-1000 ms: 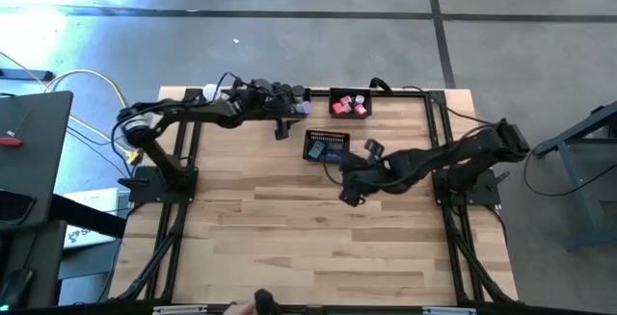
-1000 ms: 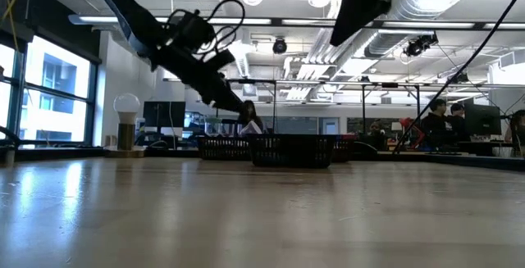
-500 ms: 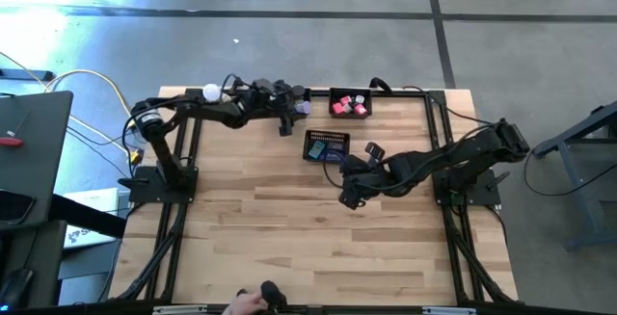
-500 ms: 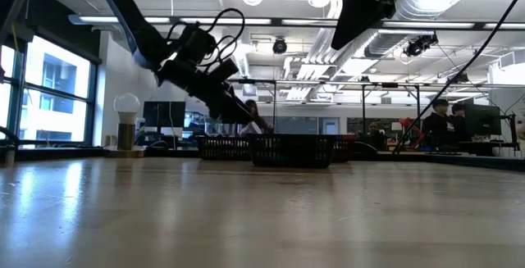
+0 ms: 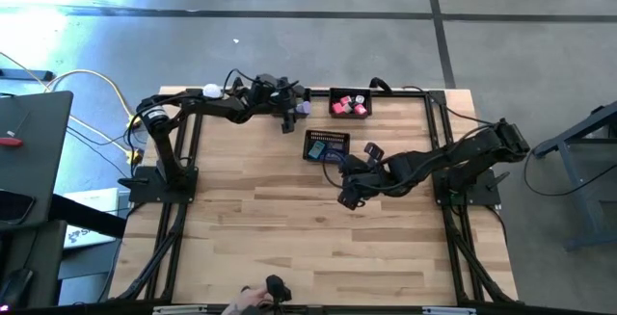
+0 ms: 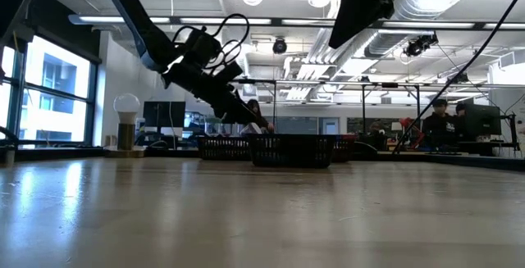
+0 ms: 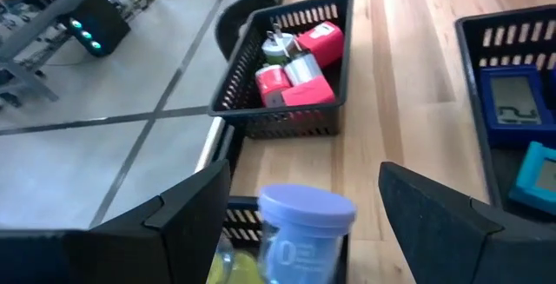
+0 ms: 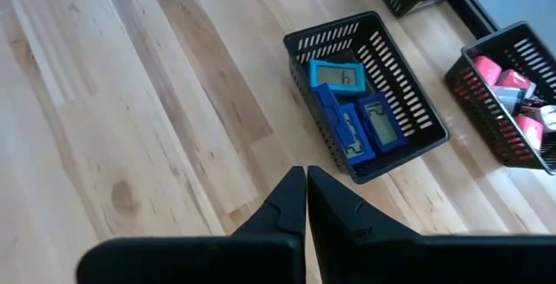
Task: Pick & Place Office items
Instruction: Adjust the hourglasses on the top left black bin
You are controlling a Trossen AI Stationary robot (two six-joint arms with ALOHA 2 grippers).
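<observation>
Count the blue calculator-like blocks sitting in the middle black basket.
4 in the middle basket: a light blue block at one end, a dark blue block tipped on its edge along one wall, two more dark blue blocks beside it. More could hide underneath.

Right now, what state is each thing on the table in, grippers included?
Left gripper: jaws open, lavender roll between them, beside the far tray.
Right gripper: jaws shut, empty, over bare wood.
Middle tray: upright, holding blue rectangular blocks, all but one lying flat.
Far tray: upright, holding pink-red pieces piled loosely.
White ball: standing at the far edge.
</observation>
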